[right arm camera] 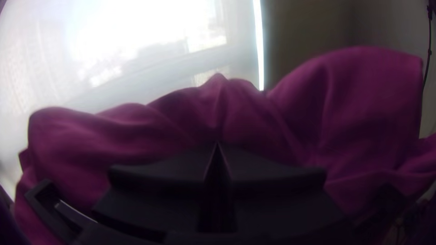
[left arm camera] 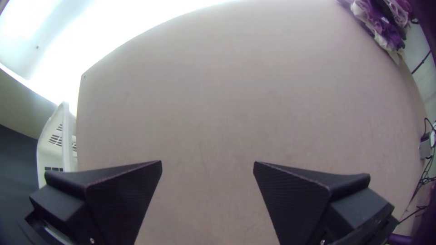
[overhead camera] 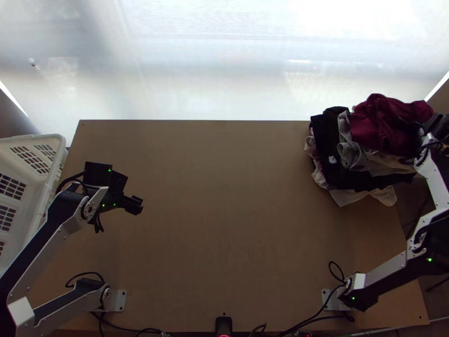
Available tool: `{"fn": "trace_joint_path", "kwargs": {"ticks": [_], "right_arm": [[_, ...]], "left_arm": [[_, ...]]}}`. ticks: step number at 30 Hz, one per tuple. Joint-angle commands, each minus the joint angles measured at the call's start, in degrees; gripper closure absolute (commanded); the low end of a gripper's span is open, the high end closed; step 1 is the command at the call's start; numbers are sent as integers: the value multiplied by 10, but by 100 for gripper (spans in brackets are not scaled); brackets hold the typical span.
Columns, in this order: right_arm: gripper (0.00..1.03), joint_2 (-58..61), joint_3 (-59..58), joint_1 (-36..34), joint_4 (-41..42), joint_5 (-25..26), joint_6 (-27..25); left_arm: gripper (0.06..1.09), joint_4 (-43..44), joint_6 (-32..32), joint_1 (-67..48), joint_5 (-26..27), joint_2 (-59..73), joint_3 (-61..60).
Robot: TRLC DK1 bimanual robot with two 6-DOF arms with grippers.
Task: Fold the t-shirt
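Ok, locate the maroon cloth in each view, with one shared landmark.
Top view: maroon cloth atop the clothes heap, at far right.
Left wrist view: likely the reddish sliver in the heap, across from the left tool.
Right wrist view: close beyond the right tool, pinched at its tips.
Shared landmark: bright backdrop.

Matt wood counter [overhead camera: 224, 241], soft cloth in maroon garment [overhead camera: 376, 126] and stacked clothes [overhead camera: 362, 180].
The counter looks smooth; the maroon garment, fine and smooth, carries a faint sheen. The basket [overhead camera: 49, 139] seems smooth white plastic, the arm links [overhead camera: 387, 271] satiny silver metal. The left claw [overhead camera: 134, 205] is matt black, its faces finely ribbed.
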Motion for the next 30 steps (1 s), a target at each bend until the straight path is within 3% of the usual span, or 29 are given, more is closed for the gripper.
{"fn": "trace_joint_path", "kwargs": {"ticks": [1, 10, 11, 14, 16, 20, 30], "right_arm": [[100, 23, -51, -20, 20, -14, 6], [100, -9, -122, -3, 64, -22, -12], [95, -12, -122, 3, 63, -26, -21], [57, -23, -115, 24, 12, -48, -31], [38, -33, -113, 38, -20, -62, -36], [7, -58, -115, 58, -50, -77, -37], [4, -118, -101, 68, -82, -101, -37]], "left_arm": [[10, -12, 8, 12, -9, -23, -8], [10, -23, 18, 26, -19, -56, -20], [10, -23, 18, 26, -20, -57, -22], [10, -23, 18, 27, -20, -59, -25], [10, -20, 18, 28, -20, -59, -24], [10, -18, 23, 33, -20, -58, -19], [10, -15, 40, 43, -20, -54, -11]]}}
